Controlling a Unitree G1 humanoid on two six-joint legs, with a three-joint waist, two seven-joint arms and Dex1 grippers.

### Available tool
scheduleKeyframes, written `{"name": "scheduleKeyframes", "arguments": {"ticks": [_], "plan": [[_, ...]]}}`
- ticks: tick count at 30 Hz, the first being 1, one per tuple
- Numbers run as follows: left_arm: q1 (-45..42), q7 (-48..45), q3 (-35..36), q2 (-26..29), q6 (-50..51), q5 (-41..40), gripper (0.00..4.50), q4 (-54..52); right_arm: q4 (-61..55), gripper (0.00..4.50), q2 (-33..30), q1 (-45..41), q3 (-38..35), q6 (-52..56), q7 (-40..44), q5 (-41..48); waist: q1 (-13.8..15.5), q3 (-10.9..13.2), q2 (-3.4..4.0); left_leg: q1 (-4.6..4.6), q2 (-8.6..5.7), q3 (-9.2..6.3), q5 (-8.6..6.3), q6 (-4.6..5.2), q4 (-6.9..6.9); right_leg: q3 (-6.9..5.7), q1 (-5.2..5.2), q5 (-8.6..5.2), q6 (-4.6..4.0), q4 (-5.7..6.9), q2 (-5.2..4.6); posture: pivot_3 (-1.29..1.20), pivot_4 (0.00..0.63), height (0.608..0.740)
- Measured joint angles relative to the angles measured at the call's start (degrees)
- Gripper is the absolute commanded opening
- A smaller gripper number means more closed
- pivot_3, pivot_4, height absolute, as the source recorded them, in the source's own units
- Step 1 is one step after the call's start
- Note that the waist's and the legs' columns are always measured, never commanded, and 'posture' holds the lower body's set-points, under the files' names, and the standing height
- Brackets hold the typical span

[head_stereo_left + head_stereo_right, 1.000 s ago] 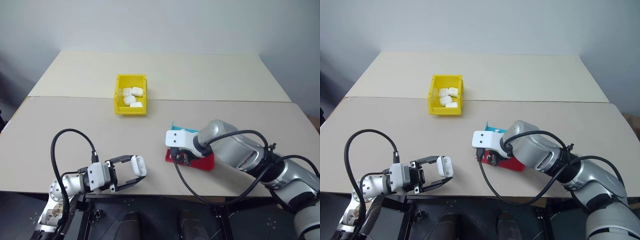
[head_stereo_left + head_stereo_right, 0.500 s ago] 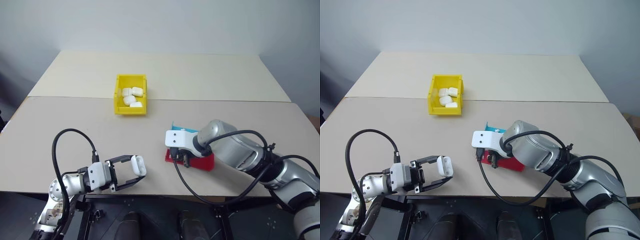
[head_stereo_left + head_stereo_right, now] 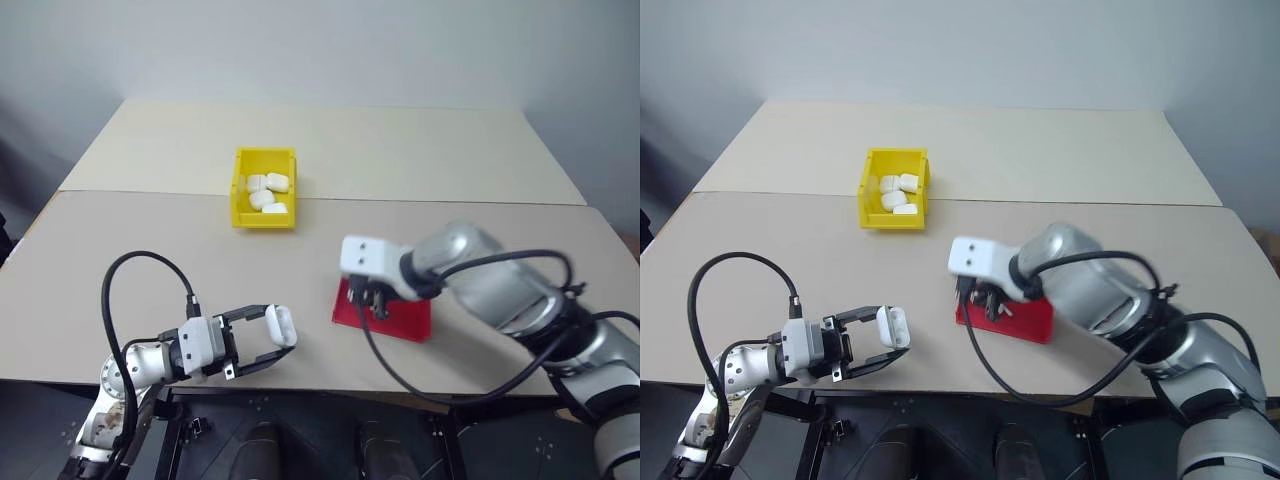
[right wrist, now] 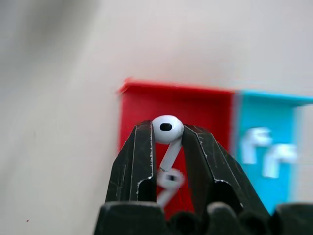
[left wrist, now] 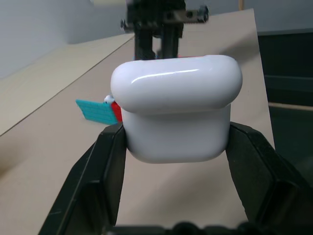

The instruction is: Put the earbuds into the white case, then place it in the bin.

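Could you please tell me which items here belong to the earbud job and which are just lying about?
In use:
earbud in right gripper
white case in left gripper
spare earbuds
yellow bin
red-and-blue tray

Lying about:
cases in bin

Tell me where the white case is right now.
The white case sits clamped in the left tool near the table's front edge, left of the red tray, lid open.

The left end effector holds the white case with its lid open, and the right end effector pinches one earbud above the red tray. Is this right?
Yes: the white case has its lid open, as the left wrist view shows. The left end effector does hold it, and the right end effector pinches one earbud above the red tray.
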Motion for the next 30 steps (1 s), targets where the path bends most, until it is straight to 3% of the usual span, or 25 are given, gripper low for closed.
{"name": "scheduleKeyframes", "arguments": {"ticks": [6, 14, 22, 30], "plan": [[-6.93, -2.04, -3.41, -1.92, 3.91, -4.56, 2.77, -0.96, -1.79, 0.63, 3.05, 3.27, -25.95, -0.82, -0.02, 11.13, 0.05, -0.02, -0.03, 0.05, 0.00, -0.04, 0.00, 0.00, 0.00, -0.02, 0.13, 0.00, 0.00, -0.02, 0.03, 0.00, 0.150, 0.740], [-20.29, -1.08, -6.80, -8.16, 15.12, -12.08, 2.77, -1.37, -6.33, 0.63, 15.47, 13.49, -43.68, -17.80, -3.81, 23.76, -0.54, -0.04, -0.05, 0.16, -0.02, -0.09, 0.00, 0.00, 0.00, -0.02, 0.26, 0.03, 0.05, -0.06, 0.04, 0.00, 0.150, 0.740], [-24.51, -2.15, -7.93, -10.58, 20.10, -13.74, 2.77, -1.30, -7.17, 0.63, 22.42, 20.84, -47.89, -31.79, -2.29, 36.29, -0.58, -0.03, -0.04, 0.26, -0.02, -0.11, 0.00, 0.00, -0.01, -0.02, 0.40, 0.02, 0.05, -0.10, 0.05, 0.00, 0.150, 0.740], [-24.71, -2.24, -7.55, -10.92, 22.54, -15.32, 2.77, -2.95, -4.06, 0.63, 20.44, 24.25, -41.64, -42.30, 6.89, 37.40, -0.74, -0.03, -0.04, 0.34, -0.01, -0.11, 0.00, 0.00, -0.01, -0.02, 0.44, 0.02, 0.05, -0.08, 0.07, 0.00, 0.150, 0.740]]}}
